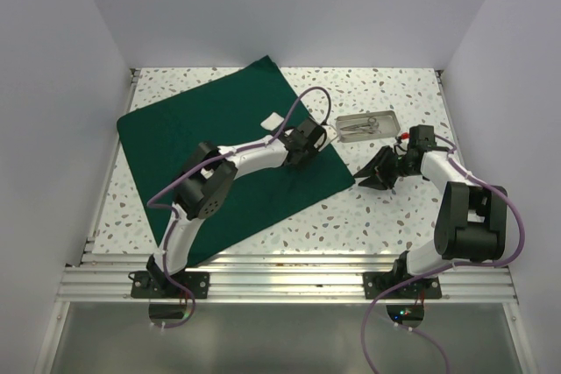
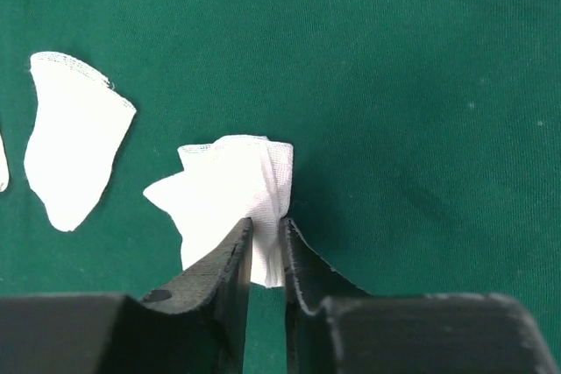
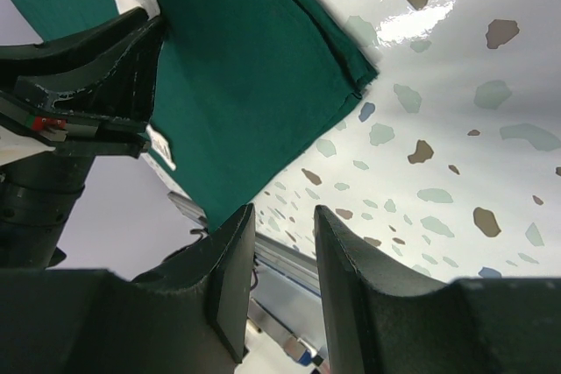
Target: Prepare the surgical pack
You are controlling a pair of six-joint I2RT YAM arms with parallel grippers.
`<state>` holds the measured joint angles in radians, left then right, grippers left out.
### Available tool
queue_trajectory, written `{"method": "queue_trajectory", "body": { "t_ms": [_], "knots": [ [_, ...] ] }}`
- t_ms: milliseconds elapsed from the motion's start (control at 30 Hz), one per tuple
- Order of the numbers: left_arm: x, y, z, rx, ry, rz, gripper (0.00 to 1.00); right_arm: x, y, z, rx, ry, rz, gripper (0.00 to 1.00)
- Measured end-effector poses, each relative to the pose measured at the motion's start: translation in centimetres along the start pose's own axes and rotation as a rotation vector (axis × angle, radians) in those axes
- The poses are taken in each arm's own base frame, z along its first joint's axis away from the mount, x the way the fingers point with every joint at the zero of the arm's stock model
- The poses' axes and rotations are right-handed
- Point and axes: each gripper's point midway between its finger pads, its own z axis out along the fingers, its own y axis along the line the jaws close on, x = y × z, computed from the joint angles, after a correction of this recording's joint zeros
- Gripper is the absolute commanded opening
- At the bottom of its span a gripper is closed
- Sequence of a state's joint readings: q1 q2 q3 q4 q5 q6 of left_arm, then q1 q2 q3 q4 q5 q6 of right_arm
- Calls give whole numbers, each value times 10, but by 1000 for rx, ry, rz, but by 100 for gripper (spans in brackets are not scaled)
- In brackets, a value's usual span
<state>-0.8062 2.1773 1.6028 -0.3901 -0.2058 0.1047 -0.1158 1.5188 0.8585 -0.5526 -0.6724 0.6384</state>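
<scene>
Surface (image 1: 394, 216): white terrazzo top, grey/brown speckles, fills mid frame. Plain white walls (image 1: 79, 85) at left, back and right. Aluminium rail (image 1: 289, 282) spans the lower frame along the surface's near edge, with a grey panel (image 1: 289, 339) below it.

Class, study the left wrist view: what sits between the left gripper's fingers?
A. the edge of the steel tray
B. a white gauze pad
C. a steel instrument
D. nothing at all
B: the left gripper has its fingers pinched on a bunched white gauze pad over the green drape.

Two white arms (image 1: 254, 157), black joints (image 1: 209, 186), purple cables (image 1: 308, 98), black fingers (image 2: 223, 269)
</scene>
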Motion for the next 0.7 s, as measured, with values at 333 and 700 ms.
{"method": "queue_trajectory", "body": {
  "t_ms": [333,700],
  "knots": [
    [0,1,0,1,0,-1,1,3,1,2,2,9,-12,38],
    [0,4,0,-2,0,-8,0,6,3,3,3,18,-34,38]
  ]
}}
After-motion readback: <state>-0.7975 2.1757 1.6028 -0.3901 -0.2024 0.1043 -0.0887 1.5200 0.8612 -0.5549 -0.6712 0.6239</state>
